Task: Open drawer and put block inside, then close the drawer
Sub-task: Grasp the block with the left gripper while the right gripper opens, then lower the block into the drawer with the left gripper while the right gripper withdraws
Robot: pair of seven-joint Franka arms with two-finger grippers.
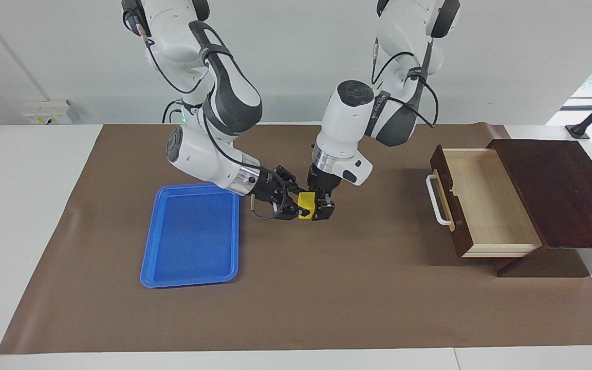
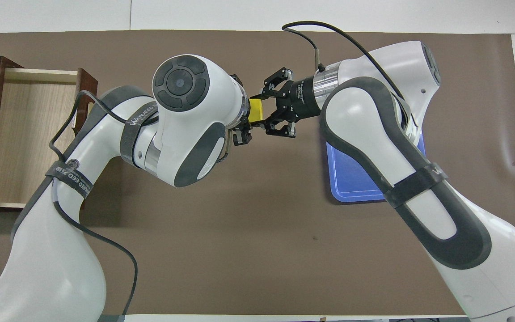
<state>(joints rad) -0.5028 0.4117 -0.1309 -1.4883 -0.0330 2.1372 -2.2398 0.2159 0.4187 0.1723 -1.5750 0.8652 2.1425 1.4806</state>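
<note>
The yellow block (image 1: 305,204) hangs well above the brown mat between the two grippers, beside the blue tray. My right gripper (image 1: 296,204) reaches in sideways and is shut on the block (image 2: 255,110). My left gripper (image 1: 321,208) points down right against the block, its fingers closed on it; one fingertip (image 2: 242,136) shows under the wrist in the overhead view. The drawer (image 1: 486,200) stands pulled fully out of the dark brown box (image 1: 563,190) at the left arm's end of the table. Its pale wood interior (image 2: 29,138) holds nothing and its white handle (image 1: 437,200) faces the grippers.
A flat blue tray (image 1: 190,234) lies on the mat toward the right arm's end, partly covered by the right arm in the overhead view (image 2: 356,179). The brown mat (image 1: 327,288) covers most of the table.
</note>
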